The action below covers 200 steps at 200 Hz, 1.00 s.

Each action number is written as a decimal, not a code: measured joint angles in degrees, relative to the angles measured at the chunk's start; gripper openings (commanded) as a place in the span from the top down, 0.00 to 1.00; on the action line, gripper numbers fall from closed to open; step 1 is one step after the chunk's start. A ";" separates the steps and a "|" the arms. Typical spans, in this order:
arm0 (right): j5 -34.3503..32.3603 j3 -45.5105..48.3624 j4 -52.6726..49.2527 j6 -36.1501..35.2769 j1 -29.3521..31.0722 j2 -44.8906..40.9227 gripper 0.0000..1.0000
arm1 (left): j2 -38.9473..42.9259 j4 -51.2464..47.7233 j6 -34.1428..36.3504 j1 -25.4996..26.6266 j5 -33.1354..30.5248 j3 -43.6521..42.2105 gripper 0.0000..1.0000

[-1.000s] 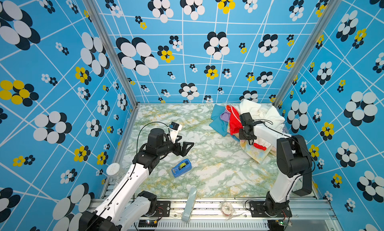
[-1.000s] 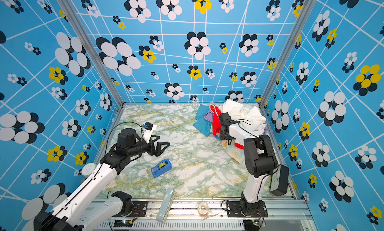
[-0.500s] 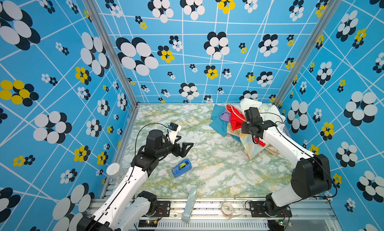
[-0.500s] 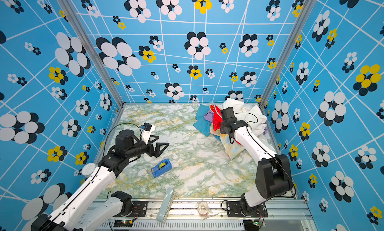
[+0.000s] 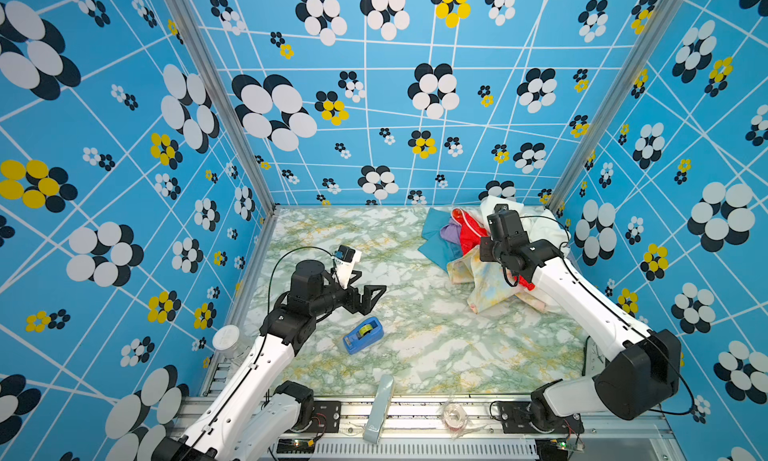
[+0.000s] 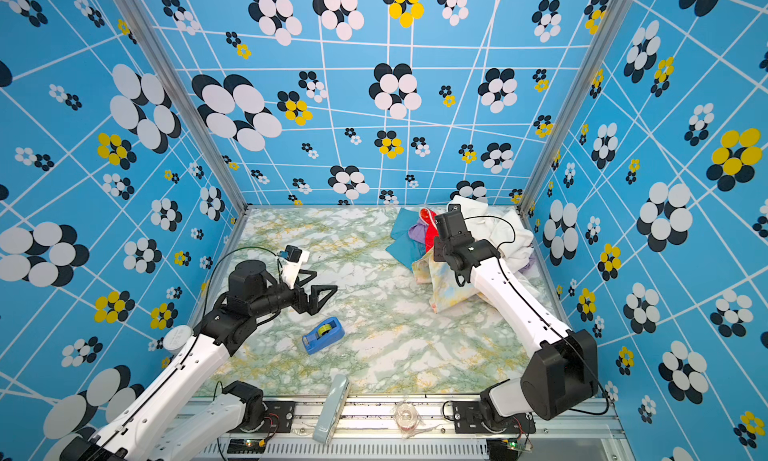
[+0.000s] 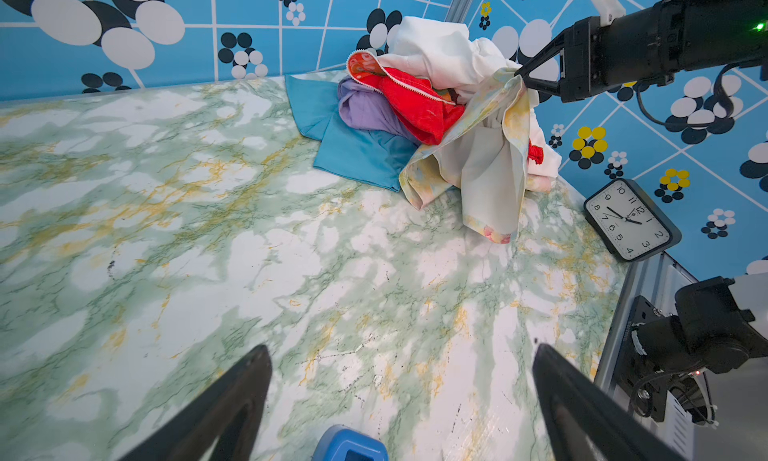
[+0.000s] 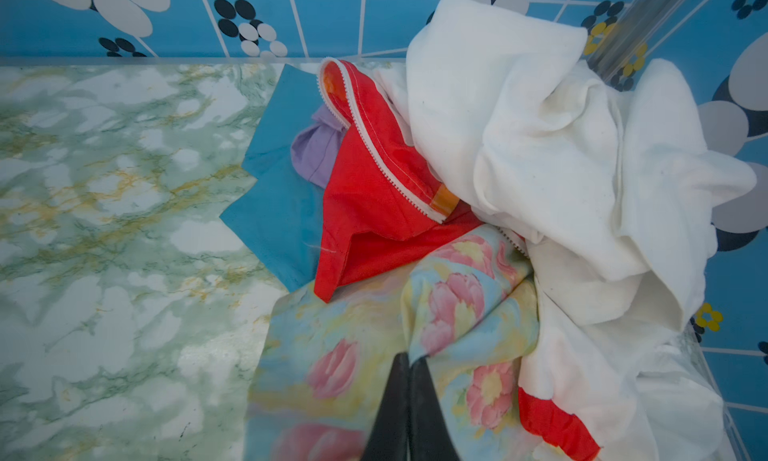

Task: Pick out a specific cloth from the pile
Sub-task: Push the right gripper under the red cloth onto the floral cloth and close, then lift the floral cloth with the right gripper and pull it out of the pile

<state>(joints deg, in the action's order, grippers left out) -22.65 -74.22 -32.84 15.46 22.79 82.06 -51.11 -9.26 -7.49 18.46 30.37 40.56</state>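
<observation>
The right tool (image 8: 409, 361) is pressed tight together, pinching a fold of the flowery cloth (image 8: 332, 346). It holds that bit up in the air, and the rest of the cloth hangs down to the surface (image 7: 208, 251). The cloth sits at the near edge of the pile (image 7: 415, 85), in the far right corner. A red cloth (image 8: 374, 189) lies over part of it, and a big white cloth (image 8: 540, 147) is bunched up just beside it. I think the pulling-out step is going on now. Next, the tool needs to pull up and away from the corner, slowly, so the red cloth slips off. The left tool (image 7: 401, 405) is spread wide, holding nothing, near a blue tape holder (image 5: 362, 335).
</observation>
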 measured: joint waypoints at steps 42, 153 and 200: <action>0.02 -0.17 0.00 0.00 0.72 -2.03 1.00 | 0.33 0.02 0.00 0.00 0.00 0.00 0.01; 4.15 -3.78 0.02 0.04 2.01 -4.90 1.00 | 1.01 0.00 -0.02 0.00 0.00 0.00 0.01; 5.46 -5.18 -0.04 0.00 2.45 -5.27 1.00 | 2.01 0.00 -0.02 0.00 -0.26 0.00 0.01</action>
<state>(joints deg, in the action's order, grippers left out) -17.19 -79.40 -32.88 15.46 25.23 76.79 -49.10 -9.26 -7.51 18.46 30.11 40.56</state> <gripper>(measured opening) 0.049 0.992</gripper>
